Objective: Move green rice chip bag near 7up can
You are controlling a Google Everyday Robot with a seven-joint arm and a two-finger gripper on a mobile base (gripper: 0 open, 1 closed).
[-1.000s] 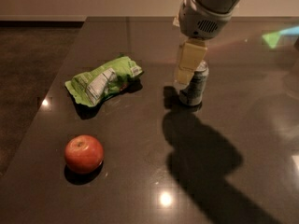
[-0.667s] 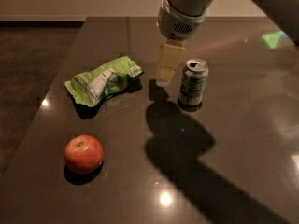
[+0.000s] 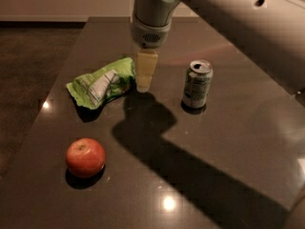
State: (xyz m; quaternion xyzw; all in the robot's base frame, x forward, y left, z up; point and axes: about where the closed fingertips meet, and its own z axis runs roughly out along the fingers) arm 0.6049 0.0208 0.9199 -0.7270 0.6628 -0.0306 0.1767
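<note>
Crinkled foil green rice chip bag (image 3: 101, 83), metal 7up can (image 3: 197, 85), glossy table (image 3: 238, 142) — matt plastic hand (image 3: 144, 84) beside the bag.

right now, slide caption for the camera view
Gripper at the right end of the bag, can upright further right, apple nearer the camera

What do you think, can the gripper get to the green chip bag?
Probably yes. The gripper hangs by the end of the green rice chip bag nearest the 7up can, with nothing between them.
</note>
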